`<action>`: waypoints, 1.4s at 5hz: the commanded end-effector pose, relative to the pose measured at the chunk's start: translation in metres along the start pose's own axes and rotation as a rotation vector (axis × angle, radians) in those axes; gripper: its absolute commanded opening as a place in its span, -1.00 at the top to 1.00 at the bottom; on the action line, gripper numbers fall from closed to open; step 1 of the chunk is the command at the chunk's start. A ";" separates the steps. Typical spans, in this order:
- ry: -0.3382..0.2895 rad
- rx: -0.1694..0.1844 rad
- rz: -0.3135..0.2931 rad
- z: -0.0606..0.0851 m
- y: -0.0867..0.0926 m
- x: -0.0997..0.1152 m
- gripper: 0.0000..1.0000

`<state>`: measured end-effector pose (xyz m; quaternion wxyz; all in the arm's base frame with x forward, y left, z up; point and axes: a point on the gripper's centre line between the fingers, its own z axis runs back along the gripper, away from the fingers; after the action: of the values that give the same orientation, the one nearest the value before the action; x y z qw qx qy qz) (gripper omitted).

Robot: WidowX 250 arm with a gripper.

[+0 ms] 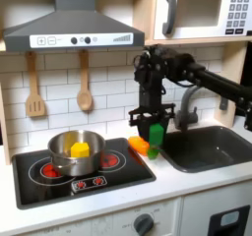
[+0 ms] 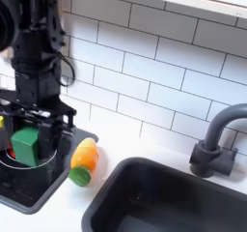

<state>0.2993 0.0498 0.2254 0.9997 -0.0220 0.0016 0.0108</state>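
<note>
Pincer (image 2: 26, 144) pinching green block (image 2: 25, 146), raised just above the stove edge (image 2: 48, 192), beside carrot (image 2: 85, 160) on table (image 2: 116, 139); block not yet set down.

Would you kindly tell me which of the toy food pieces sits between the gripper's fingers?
The green block: it sits inside the gripper, whereas the orange carrot lies on the counter and the yellow piece in the pot.

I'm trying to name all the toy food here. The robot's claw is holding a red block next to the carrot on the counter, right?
Not quite: the block is green, not red, as the second exterior view shows. The gripper is shut on it, and the carrot does lie on the counter beside it, between the stove and the sink.
</note>
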 end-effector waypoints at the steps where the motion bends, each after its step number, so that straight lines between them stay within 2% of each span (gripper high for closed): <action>1: -0.047 0.002 0.055 0.013 0.026 0.013 1.00; 3: -0.054 0.006 0.090 0.018 0.045 0.022 1.00; 5: -0.051 0.007 0.124 0.016 0.063 0.026 1.00; 7: -0.046 0.006 0.171 0.011 0.089 0.032 1.00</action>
<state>0.3287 0.1382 0.2318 0.9950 -0.0200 -0.0187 0.0957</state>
